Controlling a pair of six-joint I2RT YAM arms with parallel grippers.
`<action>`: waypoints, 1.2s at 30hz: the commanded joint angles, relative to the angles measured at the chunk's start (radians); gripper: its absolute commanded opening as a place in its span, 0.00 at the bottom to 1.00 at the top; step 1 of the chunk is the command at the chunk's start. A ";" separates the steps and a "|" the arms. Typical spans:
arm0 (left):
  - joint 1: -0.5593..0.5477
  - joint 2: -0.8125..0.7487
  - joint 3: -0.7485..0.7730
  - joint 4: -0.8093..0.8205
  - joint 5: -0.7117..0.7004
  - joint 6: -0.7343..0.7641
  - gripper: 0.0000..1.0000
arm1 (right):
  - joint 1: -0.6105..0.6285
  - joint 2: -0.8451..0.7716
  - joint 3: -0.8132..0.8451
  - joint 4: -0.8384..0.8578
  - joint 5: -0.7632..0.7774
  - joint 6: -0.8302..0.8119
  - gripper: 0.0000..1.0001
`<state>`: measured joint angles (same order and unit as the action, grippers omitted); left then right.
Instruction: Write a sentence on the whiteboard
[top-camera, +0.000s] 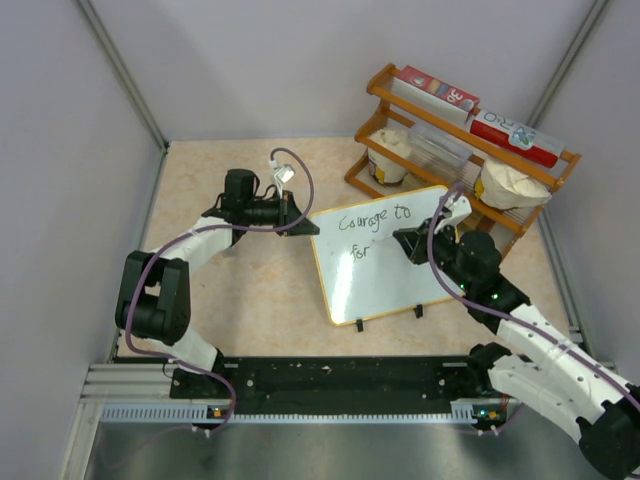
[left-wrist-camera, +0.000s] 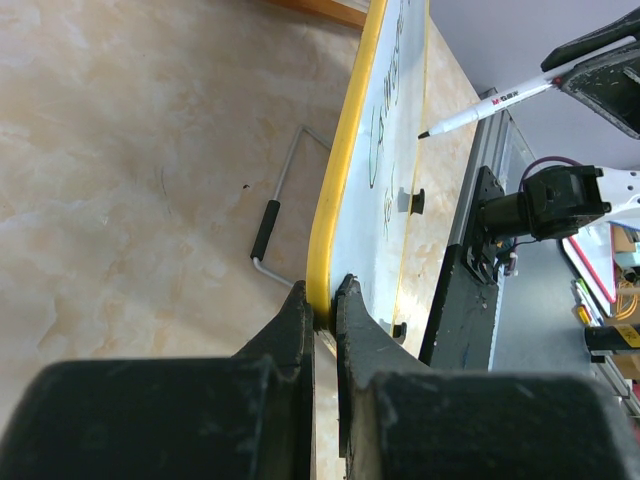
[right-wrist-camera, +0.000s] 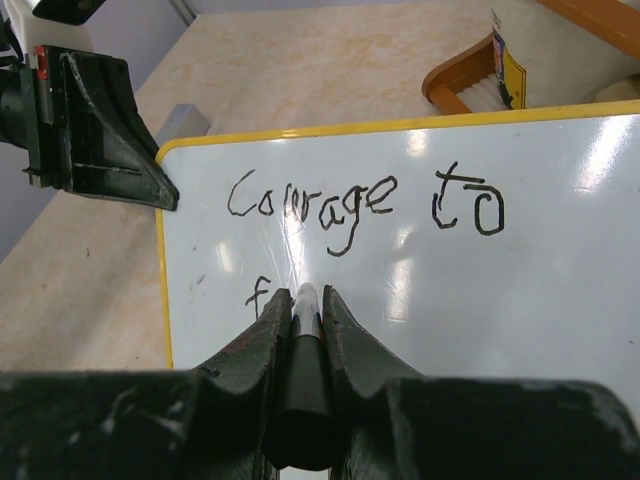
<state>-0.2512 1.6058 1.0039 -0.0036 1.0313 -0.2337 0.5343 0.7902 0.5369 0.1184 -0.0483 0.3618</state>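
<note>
Where the top view reaches its upper right, a wooden rack (top-camera: 560, 158) stands on the beige table (top-camera: 250, 300). It holds two red-and-white cartons (top-camera: 436, 90) on its upper shelf, and below them a clear plastic box (top-camera: 440, 150) between two white tubs (top-camera: 512, 185) with pale cream contents. The whiteboard (top-camera: 385, 290) stands tilted at the centre of the frame just in front of the rack. The sentence (top-camera: 374, 218) reads "Courage to", with "for" on a second line beneath. The left gripper (top-camera: 305, 226) meets the board's upper left corner, and the right gripper (top-camera: 410, 245) hangs over the board's right half, just right of "for". In the left wrist view, the left gripper (left-wrist-camera: 322, 300) is pressed together on the whiteboard's (left-wrist-camera: 405, 150) yellow rim at lower centre, the board running edge-on up the frame. A bent wire stand (left-wrist-camera: 275, 215) lies on the table to its left. At upper right the right gripper (left-wrist-camera: 572, 72) pinches a white marker (left-wrist-camera: 490, 105) whose tip points at the board; contact cannot be told. In the right wrist view, the right gripper (right-wrist-camera: 305, 300) at lower centre clamps the marker (right-wrist-camera: 303, 350), its tip at the whiteboard (right-wrist-camera: 500, 320) below "Courage" of the sentence (right-wrist-camera: 365, 205), just beside an "f". The left gripper (right-wrist-camera: 160, 195) grips the board's corner at upper left.
</note>
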 joint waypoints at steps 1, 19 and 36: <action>-0.056 0.034 -0.047 -0.044 -0.094 0.191 0.00 | -0.002 -0.003 0.014 0.018 0.036 -0.014 0.00; -0.057 0.036 -0.045 -0.044 -0.093 0.191 0.00 | 0.000 0.061 -0.003 0.015 -0.008 -0.011 0.00; -0.057 0.039 -0.042 -0.045 -0.089 0.189 0.00 | 0.000 0.018 -0.029 -0.049 -0.035 -0.012 0.00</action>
<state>-0.2512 1.6066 1.0039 -0.0036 1.0309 -0.2337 0.5343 0.8272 0.5228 0.0933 -0.0875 0.3611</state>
